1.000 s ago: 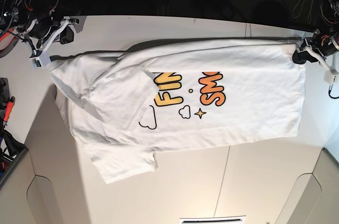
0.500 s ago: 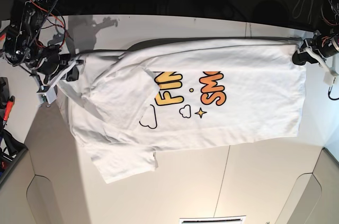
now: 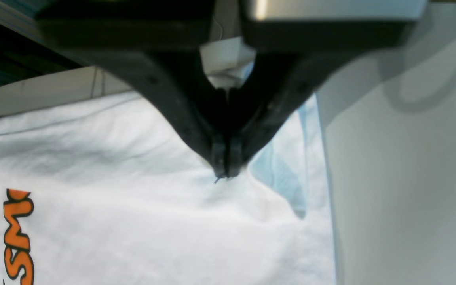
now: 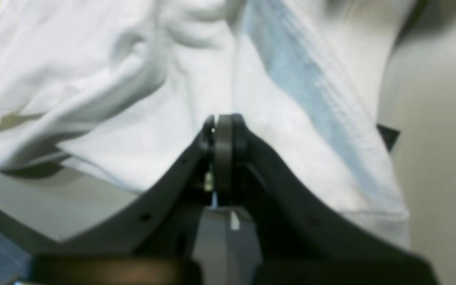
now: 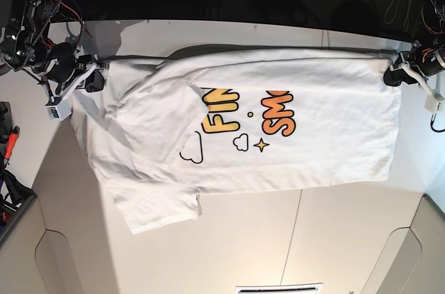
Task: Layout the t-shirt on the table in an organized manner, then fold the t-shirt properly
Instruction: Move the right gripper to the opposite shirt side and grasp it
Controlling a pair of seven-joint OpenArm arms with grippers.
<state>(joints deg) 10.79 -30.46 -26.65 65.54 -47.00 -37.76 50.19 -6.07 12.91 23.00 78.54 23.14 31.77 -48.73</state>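
T-shirt (image 5: 278, 127) first, from my base view: I see it spread print-up across the far half of the table (image 5: 229, 252), one sleeve folded over near the yellow and orange lettering and the other sticking out toward the near edge. At the picture's right edge my left gripper (image 5: 394, 74) sits at the shirt's far corner; at the picture's left my right gripper (image 5: 82, 84) sits at the opposite far corner, with the fabric stretched between them.

On my left wrist camera, the left gripper (image 3: 224, 174) has its jaws pressed together, tips pinching a small peak of the white t-shirt (image 3: 133, 221), with bare table (image 3: 410, 178) beside the cloth.

On my right wrist camera, the right gripper (image 4: 223, 120) is likewise fully closed, its tips against rumpled white t-shirt (image 4: 152, 130); I read that as a grip on the cloth's edge. Table (image 4: 441, 158) shows alongside.
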